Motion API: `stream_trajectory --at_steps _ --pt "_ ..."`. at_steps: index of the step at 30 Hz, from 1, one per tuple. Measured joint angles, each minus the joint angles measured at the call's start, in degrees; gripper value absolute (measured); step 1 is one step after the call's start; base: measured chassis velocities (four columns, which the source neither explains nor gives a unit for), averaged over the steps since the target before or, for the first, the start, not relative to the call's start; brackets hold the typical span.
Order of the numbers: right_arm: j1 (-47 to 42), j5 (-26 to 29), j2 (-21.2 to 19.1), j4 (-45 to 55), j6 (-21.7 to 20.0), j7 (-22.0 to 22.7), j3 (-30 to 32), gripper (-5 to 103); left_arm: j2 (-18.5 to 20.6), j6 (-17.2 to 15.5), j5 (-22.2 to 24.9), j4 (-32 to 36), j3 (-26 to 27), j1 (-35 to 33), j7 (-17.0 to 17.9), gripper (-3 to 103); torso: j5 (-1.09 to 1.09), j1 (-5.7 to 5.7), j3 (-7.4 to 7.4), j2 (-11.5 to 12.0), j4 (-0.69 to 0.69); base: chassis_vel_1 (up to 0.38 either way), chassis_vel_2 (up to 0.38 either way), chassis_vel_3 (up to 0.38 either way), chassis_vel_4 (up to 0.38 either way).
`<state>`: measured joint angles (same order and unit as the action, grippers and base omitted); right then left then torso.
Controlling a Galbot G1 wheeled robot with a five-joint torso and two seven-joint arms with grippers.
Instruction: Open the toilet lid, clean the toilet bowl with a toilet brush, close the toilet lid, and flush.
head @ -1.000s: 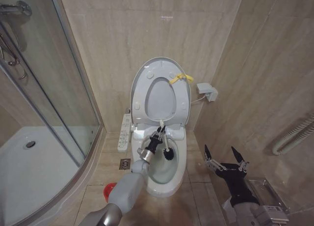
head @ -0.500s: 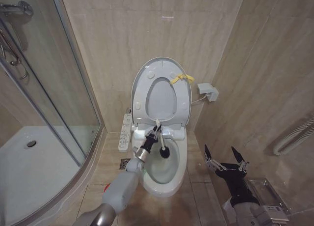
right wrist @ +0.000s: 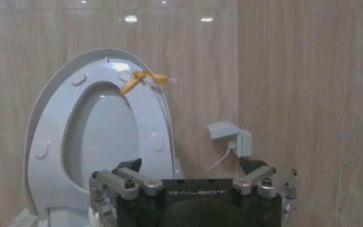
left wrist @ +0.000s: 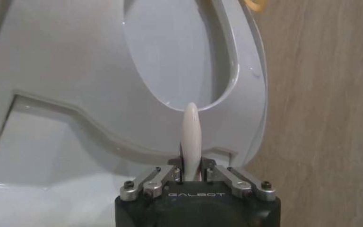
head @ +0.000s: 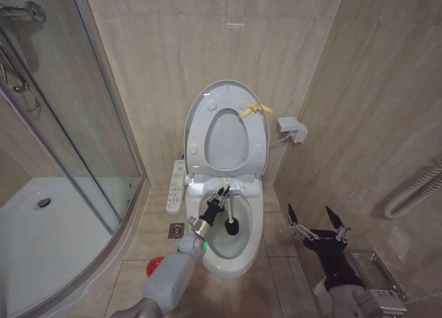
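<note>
Toilet lid [head: 226, 128]: raised upright against the tiled back wall, the seat ring folded up with it; yellow strap loop [head: 254, 110] at the lid's 1 o'clock edge. The right wrist view shows the lid [right wrist: 99, 137] from lower down, with the strap [right wrist: 140, 79] knotted near the top.

Toilet bowl [head: 231, 252]: open, white, at centre of the head view. Contents: the toilet brush [head: 228, 215], its black bristle head low inside the basin, its thin white handle slanting up toward 11 o'clock.

Left gripper [head: 220, 197]: over the bowl's rear rim, fingers clamped on the brush handle. The left wrist view adds what the head view cannot: the white handle [left wrist: 190, 137] rising straight out between the closed-in fingers [left wrist: 188, 177], with the raised seat opening behind it; the bristles lie out of that frame.

Right gripper [head: 317, 221]: parked at 4 o'clock of the bowl, well apart from it, fingers spread wide and holding nothing.

Edges and room: glass shower enclosure [head: 62, 124] at 9 o'clock; button panel [head: 175, 186] just beside the bowl on that side; red holder [head: 155, 266] on the floor at 7 o'clock, near the left arm; wall outlet box [head: 293, 129] at 2 o'clock; side wall close on the right. Bare floor tile lies between the bowl and the right gripper.
</note>
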<state>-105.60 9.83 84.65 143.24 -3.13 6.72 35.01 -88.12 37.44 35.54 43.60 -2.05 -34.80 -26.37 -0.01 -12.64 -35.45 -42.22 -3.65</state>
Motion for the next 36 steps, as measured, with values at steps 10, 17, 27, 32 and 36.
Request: stream_trajectory --at_steps 10,17,27,32,36 --pt "0.00 0.00 0.00 0.00 0.00 0.00 0.00 100 -1.87 0.64 2.34 -1.87 1.22 2.58 0.30 19 0.01 0.00 0.00 0.00 -0.03 0.000 0.000 0.000 0.000" --pt "0.00 0.00 0.00 0.00 0.00 0.00 0.00 100 -0.19 0.52 1.74 -1.22 -0.15 -0.98 -0.43 19 0.01 0.00 0.00 0.00 0.02 0.000 0.000 0.000 0.000" --pt "0.00 0.00 0.00 0.00 0.00 0.00 0.00 100 -0.44 -0.62 4.64 -0.08 -0.40 3.41 0.57 19 0.00 -0.01 0.00 0.00 -0.04 0.000 0.000 0.000 0.000" --pt "0.00 0.00 0.00 0.00 0.00 0.00 0.00 100 -1.42 -0.54 4.54 -1.57 -0.47 1.80 0.02 19 0.01 -0.01 0.00 0.00 0.00 0.000 0.000 0.000 0.000" --pt "0.00 0.00 0.00 0.00 0.00 0.00 0.00 100 -1.38 -0.31 4.13 -1.70 -1.46 -1.33 -0.51 19 0.00 0.00 0.01 -0.01 0.02 0.000 0.000 0.000 0.000"
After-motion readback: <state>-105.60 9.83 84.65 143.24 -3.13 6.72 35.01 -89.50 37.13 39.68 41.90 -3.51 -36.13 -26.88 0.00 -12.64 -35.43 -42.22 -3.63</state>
